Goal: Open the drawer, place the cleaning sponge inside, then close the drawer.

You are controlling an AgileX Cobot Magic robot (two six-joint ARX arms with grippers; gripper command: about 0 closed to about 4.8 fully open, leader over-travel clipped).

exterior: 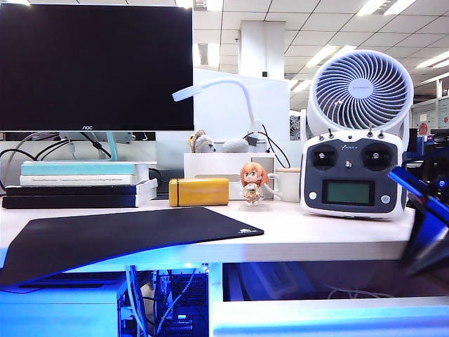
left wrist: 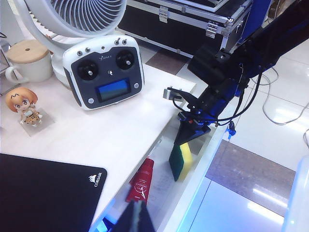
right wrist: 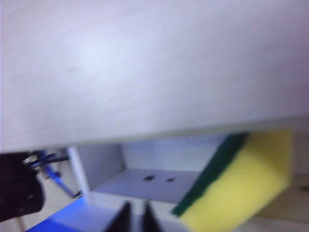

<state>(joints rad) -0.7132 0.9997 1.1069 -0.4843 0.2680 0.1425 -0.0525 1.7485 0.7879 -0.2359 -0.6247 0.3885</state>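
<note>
Sponge loose beside the right gripper's near-closed jaws, over the open drawer

The right gripper shows only its tips, pressed almost together with nothing between; the cleaning sponge, blurred and tilted, sits just to one side of them. It is inside the drawer, though whether it touches the floor is unclear. The left gripper is cut off at the frame edge, well apart from the sponge, and its jaws' state cannot be told.

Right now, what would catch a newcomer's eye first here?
The yellow-and-green sponge, tilted over the open drawer just below the right tool. Then the white fan and remote controller on the desk's right; the left tool hovers near the black mat.
</note>
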